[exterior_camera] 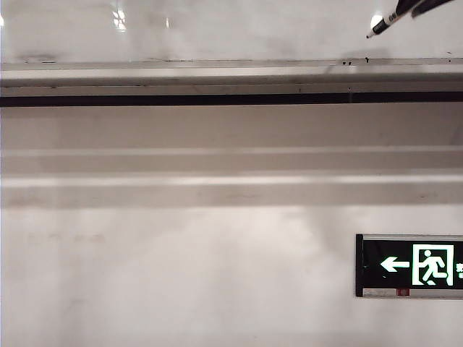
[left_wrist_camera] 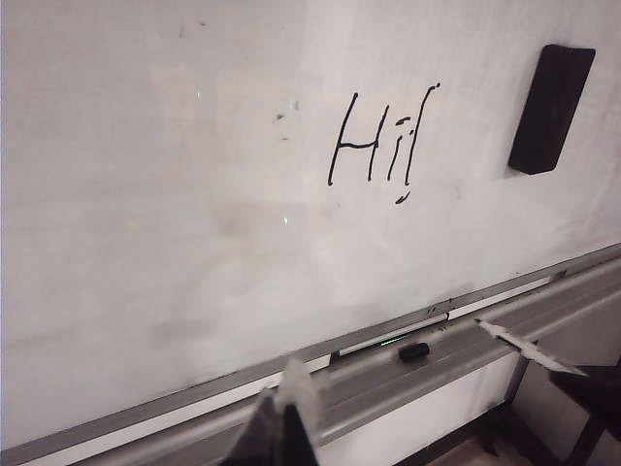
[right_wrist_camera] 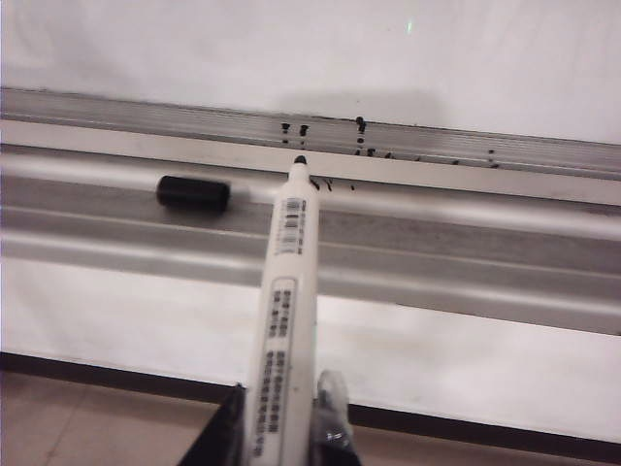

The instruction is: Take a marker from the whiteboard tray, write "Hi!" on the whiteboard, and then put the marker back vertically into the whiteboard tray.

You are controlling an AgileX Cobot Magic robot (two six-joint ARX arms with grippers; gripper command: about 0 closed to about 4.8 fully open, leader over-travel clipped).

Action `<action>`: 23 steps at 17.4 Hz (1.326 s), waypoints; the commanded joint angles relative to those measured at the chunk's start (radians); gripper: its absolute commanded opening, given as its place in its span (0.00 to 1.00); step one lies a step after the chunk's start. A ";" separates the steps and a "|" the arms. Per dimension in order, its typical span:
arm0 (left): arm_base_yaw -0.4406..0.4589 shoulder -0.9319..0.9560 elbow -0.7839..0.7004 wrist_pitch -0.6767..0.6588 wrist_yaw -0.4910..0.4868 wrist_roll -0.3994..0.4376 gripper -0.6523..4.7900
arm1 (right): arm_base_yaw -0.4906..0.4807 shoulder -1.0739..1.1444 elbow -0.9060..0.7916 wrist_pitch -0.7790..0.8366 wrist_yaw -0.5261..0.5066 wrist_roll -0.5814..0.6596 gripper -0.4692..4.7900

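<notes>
Right fingers (right_wrist_camera: 281, 427) around uncapped white marker (right_wrist_camera: 288, 291)

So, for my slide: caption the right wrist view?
Right claw holding the uncapped marker tip-first toward the whiteboard tray.

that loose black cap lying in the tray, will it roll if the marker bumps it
Probably. The black cap looks like a small smooth cylinder lying on its side in the whiteboard tray, so a nudge from the marker in the right gripper would likely roll it. It looks light.
</notes>
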 commanded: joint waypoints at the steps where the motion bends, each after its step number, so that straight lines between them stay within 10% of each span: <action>1: -0.001 -0.002 0.005 0.014 0.010 0.004 0.11 | -0.051 0.042 0.002 0.065 -0.050 0.000 0.09; 23: -0.001 -0.003 0.005 0.049 0.031 0.000 0.11 | -0.064 0.161 0.005 0.155 -0.060 0.000 0.09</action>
